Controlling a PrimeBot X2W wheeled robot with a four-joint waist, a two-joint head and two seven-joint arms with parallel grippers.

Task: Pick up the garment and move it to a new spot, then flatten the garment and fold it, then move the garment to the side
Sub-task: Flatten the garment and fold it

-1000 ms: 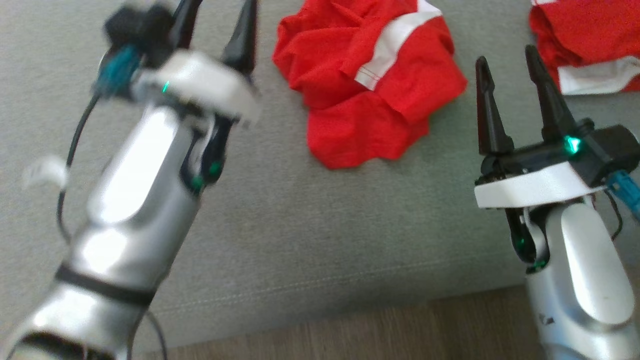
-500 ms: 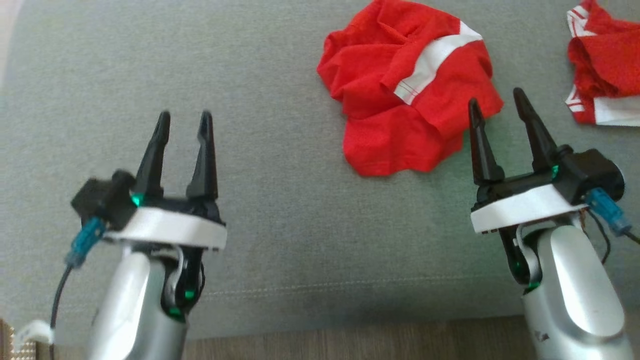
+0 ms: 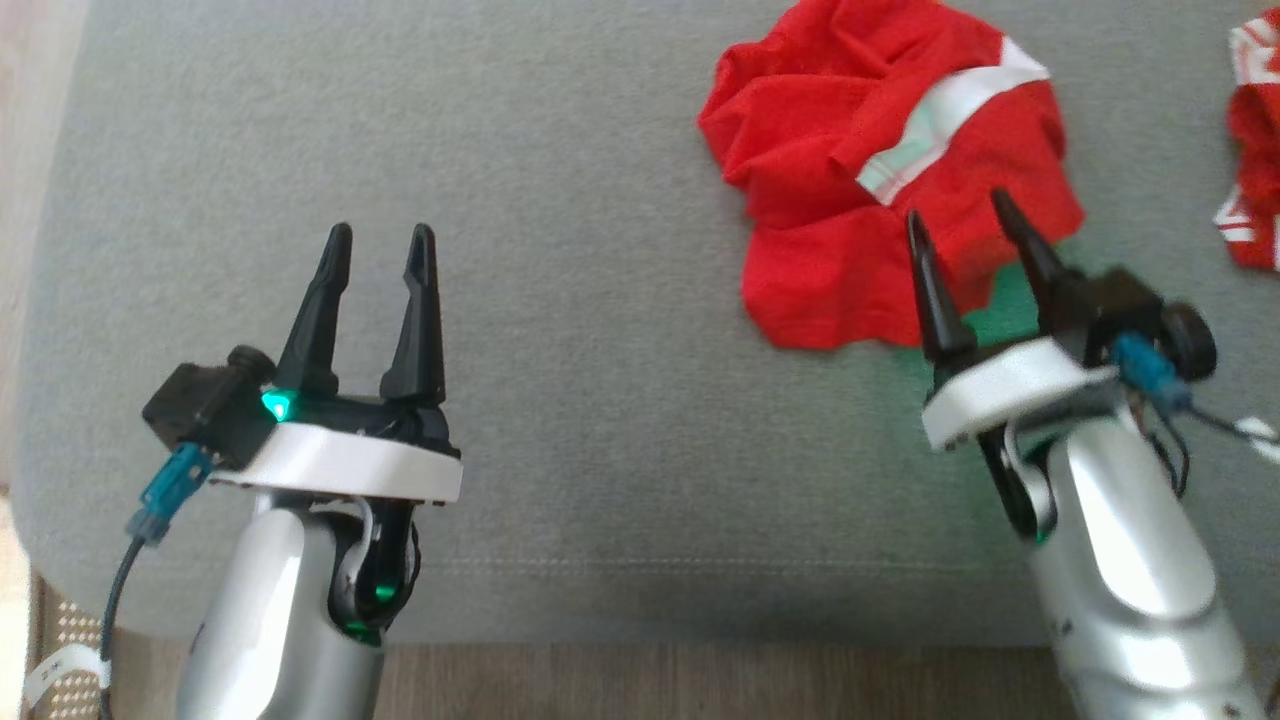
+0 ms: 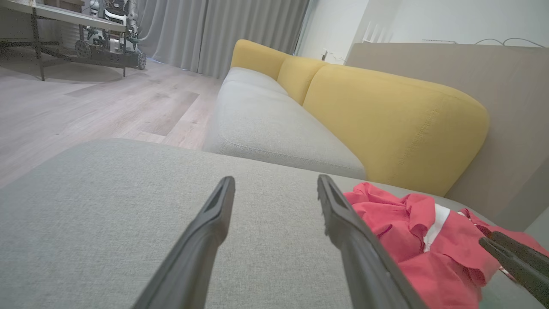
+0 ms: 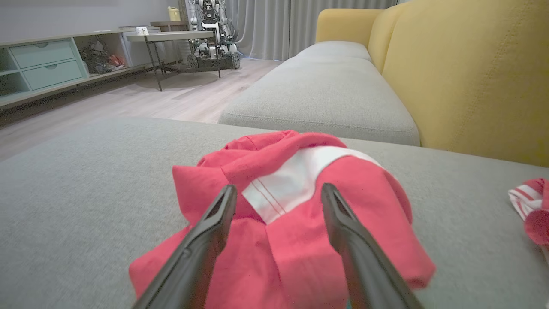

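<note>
The garment (image 3: 850,180) is a crumpled red piece with a white band, lying in a heap on the grey cushion at the upper right of the head view. My right gripper (image 3: 958,210) is open, its dark fingers pointing at the heap's near edge with nothing between them. The right wrist view has the garment (image 5: 291,206) just beyond my right gripper (image 5: 279,191). My left gripper (image 3: 380,240) is open over bare cushion, well to the left of the heap. The left wrist view holds the garment (image 4: 411,231) to the right of my left gripper (image 4: 274,182).
A second red and white garment (image 3: 1255,190) lies at the right edge of the grey cushion (image 3: 560,300). The cushion's front edge and wood floor (image 3: 700,685) run along the bottom. A yellow sofa back (image 4: 386,111) rises behind, and a further seat cushion (image 5: 326,98) adjoins.
The head view has shifted, so both garments sit further right in it. My left arm dropped from a raised, blurred pose to rest low at the left. My right gripper has tilted toward the heap.
</note>
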